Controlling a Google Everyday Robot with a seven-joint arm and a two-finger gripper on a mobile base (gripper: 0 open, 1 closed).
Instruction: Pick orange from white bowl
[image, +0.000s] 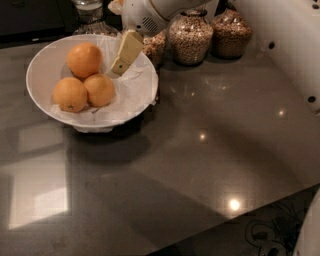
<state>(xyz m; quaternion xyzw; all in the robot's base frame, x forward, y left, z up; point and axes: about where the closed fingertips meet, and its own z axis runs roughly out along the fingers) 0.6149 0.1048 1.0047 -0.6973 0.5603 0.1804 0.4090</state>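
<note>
Camera view: where is the tool?

— The tool (120, 65) hangs tilted over the right inner side of the white bowl (42, 67), at the end of a white arm (150, 15) that reaches in from the top edge. I cannot tell how far open it is. I see nothing in its hold.

And the orange?

— The orange (85, 60) lies at the back of the bowl on crumpled paper (135, 87), just left of the tool and apart from it as far as I can see. In front of it lie a left paler orange (70, 94) and a right paler orange (100, 90), touching each other.

What stands around?

— Behind the bowl are glass jars with a brownish filling: a middle jar (189, 37), a right jar (231, 32), and a third jar (152, 47) partly hidden by the arm, just beside the bowl's rim. A clear glass (89, 7) stands at the top edge. The grey tabletop (200, 165) shows bright reflections. The white arm (295, 50) with dark holes also crosses the right edge, and dark cables (265, 232) lie past the tabletop's lower right edge.

Anything in the way?

— The bowl's flaring wall rises just right of the tool.
</note>
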